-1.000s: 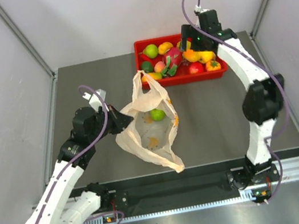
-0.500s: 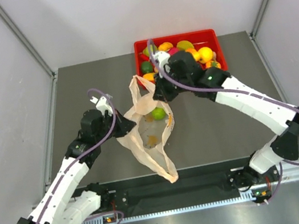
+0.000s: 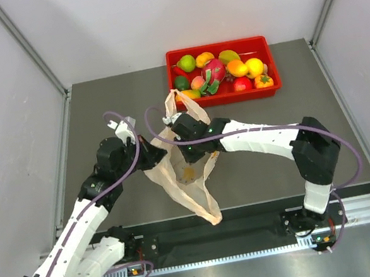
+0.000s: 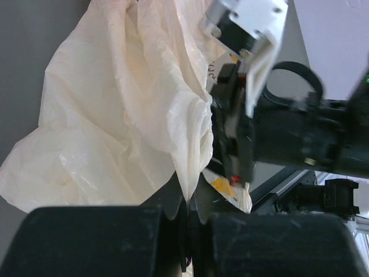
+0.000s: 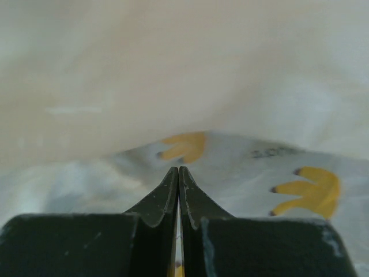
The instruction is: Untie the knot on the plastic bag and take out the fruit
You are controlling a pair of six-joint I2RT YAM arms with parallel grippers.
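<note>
In the middle of the bench [image 3: 271,182], the plastic bag [image 3: 187,181] lies crumpled, nearer than the red tray [image 3: 169,59] of fruit [image 3: 214,70] at the far edge. Your left claw [image 3: 157,155] is clenched on the bag's left edge. Your right claw [image 3: 192,154], tips pressed together, sits among the bag's folds.

Top view: even diffuse light, soft shadows, sharp; glare on metal rail [image 3: 227,256] at 6 o'clock. Right wrist: plastic bag [image 5: 184,69] blurred, washed-out at 12. Left wrist: 6 o'clock dark, defocused.
</note>
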